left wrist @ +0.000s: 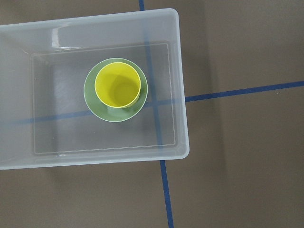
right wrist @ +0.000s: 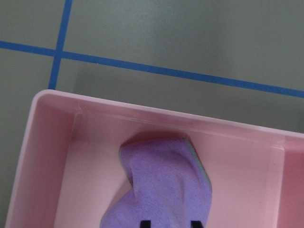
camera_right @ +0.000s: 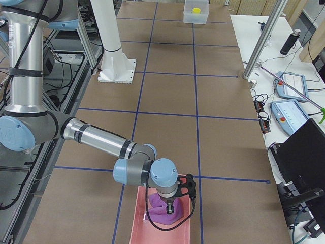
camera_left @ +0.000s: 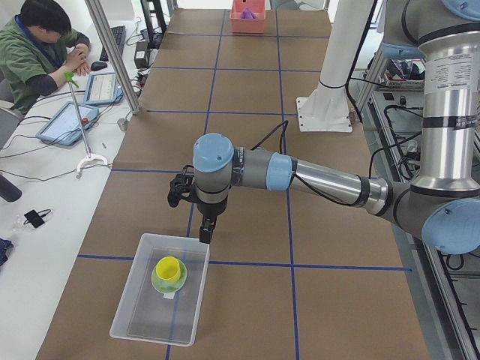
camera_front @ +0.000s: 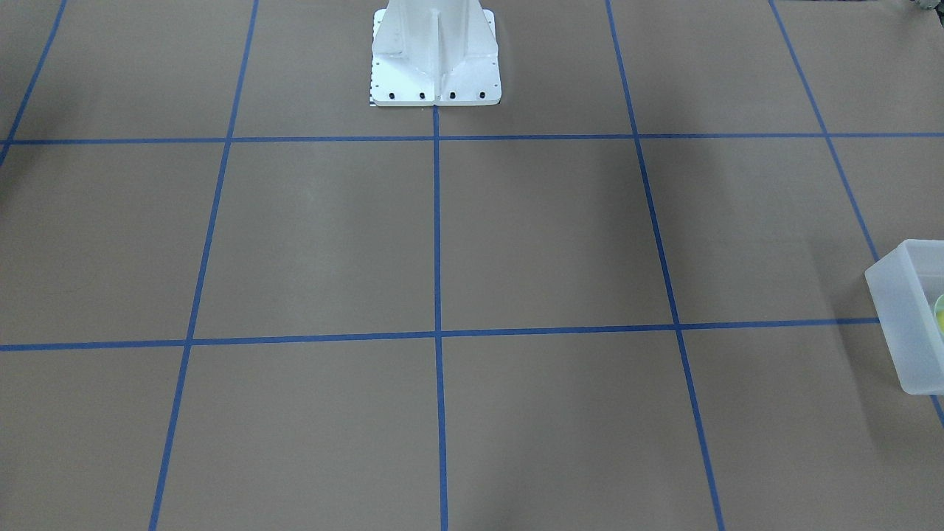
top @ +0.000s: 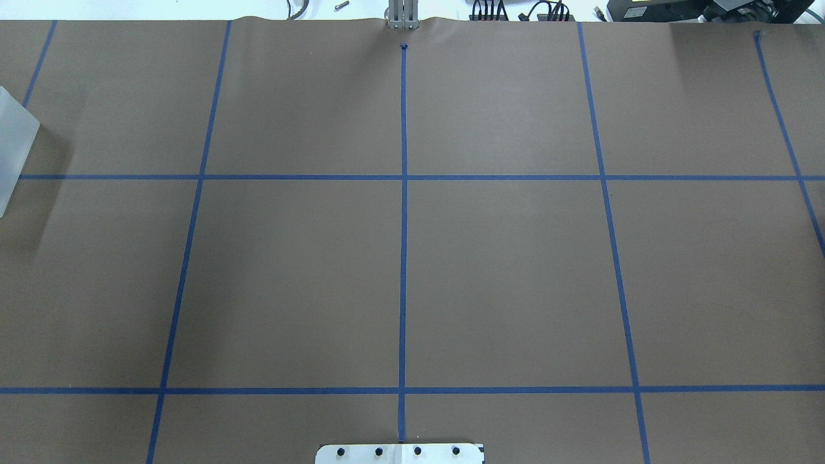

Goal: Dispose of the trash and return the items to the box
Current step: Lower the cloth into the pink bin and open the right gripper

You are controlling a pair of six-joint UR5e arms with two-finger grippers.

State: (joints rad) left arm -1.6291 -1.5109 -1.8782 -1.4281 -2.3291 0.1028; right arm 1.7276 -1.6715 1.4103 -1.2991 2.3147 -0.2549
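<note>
The frosted box (left wrist: 180,85) holds the yellow cup (left wrist: 117,85), which stands inside the sage-green bowl (left wrist: 102,109). The side view shows the same box (camera_left: 135,315), cup (camera_left: 169,268) and bowl (camera_left: 156,282). My left gripper (camera_left: 204,234) hangs above the box's far rim; I cannot tell whether it is open or shut. My right gripper (right wrist: 170,223) is barely open over a purple cloth (right wrist: 164,180) lying in a pink bin (right wrist: 52,142), with only its dark fingertips (right wrist: 145,223) showing. From the table's end the gripper (camera_right: 170,207) sits just above the cloth (camera_right: 161,216).
The white robot base (camera_front: 435,66) stands at the table's back middle. The box (camera_front: 903,317) sits at the table's end on my left, the pink bin (camera_right: 147,229) at the opposite end. A person (camera_left: 41,49) sits at a side desk with tablets.
</note>
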